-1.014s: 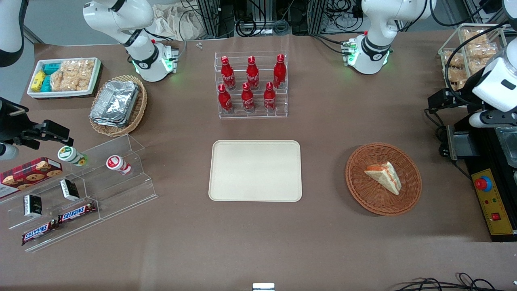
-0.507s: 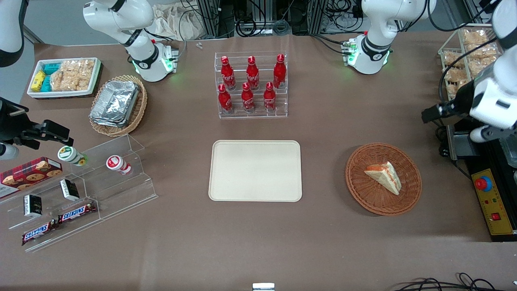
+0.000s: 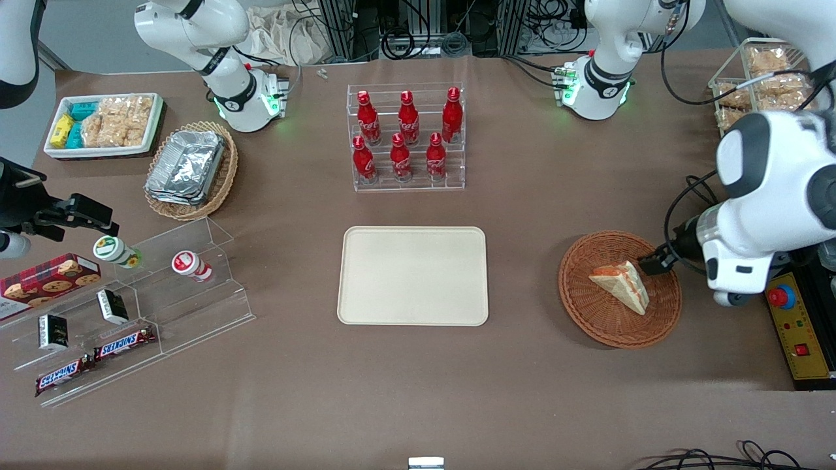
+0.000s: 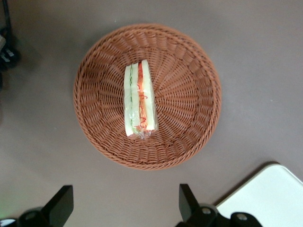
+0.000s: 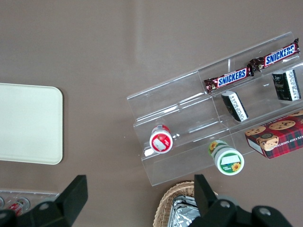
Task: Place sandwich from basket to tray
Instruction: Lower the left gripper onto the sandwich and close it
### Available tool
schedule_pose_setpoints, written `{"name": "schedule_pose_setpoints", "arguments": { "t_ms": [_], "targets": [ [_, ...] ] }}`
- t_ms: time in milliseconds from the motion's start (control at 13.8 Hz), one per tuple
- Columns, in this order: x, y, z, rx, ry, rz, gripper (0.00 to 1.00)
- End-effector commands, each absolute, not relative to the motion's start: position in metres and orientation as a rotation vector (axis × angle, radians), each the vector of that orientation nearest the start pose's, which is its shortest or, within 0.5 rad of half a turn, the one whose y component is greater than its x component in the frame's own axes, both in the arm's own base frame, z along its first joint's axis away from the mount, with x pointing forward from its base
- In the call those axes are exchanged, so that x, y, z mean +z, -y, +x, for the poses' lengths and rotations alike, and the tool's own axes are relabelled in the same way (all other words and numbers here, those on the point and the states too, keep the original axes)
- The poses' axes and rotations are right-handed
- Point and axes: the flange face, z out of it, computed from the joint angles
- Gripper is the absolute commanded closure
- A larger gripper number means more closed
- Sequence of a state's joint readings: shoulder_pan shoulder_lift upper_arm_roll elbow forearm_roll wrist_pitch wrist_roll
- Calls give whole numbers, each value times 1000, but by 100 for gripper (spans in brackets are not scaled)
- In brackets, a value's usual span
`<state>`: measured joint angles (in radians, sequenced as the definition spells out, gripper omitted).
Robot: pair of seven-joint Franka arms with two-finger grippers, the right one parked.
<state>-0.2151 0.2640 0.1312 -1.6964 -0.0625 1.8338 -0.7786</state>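
The sandwich, a pale wedge with red-orange and green filling, lies in the middle of the round reddish-brown basket. The cream tray sits bare beside the basket, toward the parked arm's end. My left arm hangs high over the basket's rim at the working arm's end of the table. In the wrist view my gripper is open, its black fingers wide apart high over the basket's rim, with nothing between them.
An acrylic rack of red bottles stands farther from the front camera than the tray. A yellow box with a red stop button lies at the working arm's end. An acrylic snack stand and a tan basket of foil trays lie toward the parked arm's end.
My left arm has swung in from the table's end and come nearer the front camera, now hanging over the basket's rim. The sandwich, basket and tray have not moved.
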Motion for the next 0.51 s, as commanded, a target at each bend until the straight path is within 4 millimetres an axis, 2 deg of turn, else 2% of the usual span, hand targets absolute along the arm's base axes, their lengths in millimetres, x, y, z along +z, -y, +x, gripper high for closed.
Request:
{"name": "schedule_pose_setpoints", "arguments": {
  "t_ms": [0,217,362,435],
  "targets": [
    [396,61,608,127,1270,-2868,0],
    [330,58,615,65,1460,-2776,0],
    [299,58,615,75,1526,-2720,0],
    [291,58,614,65,1537,-2716,0]
  ]
}}
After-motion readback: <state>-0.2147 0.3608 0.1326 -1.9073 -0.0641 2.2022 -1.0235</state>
